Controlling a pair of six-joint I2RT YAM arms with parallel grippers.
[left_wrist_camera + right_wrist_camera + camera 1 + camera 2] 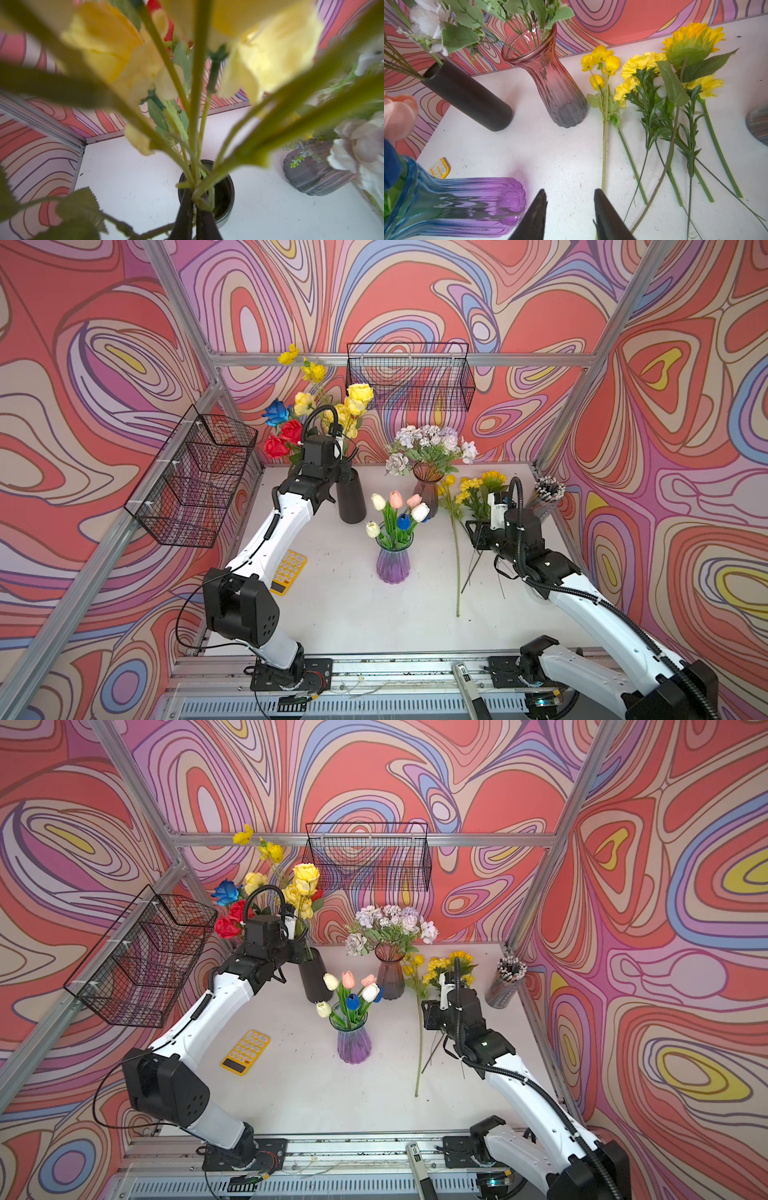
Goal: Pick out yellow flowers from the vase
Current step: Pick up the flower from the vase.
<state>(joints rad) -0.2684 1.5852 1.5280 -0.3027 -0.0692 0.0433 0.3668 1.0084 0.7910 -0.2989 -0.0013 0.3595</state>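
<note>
We list yellow flowers (pixel 360 393) standing in the black vase (pixel 352 502) at eleven o'clock on the table (pixel 332 605). The left gripper (pixel 195 201) is clenched on their stems at the mouth. Loose yellow flowers (pixel 639 62) lie at two o'clock. The right gripper (pixel 570 193) is parted and empty.

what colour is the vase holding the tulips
Purple vase, shading to blue at the neck; clearest in the right wrist view.

The walls (pixel 415 290) swirl in coral, lilac, blue and cream bands. The worktop (pixel 332 614) is white. The yellow flowers (pixel 359 393) have green stems; the roses (pixel 276 445) are red and blue. The black vase (pixel 351 497) is plain; the ribbed vase (pixel 392 566) fades blue to purple.
</note>
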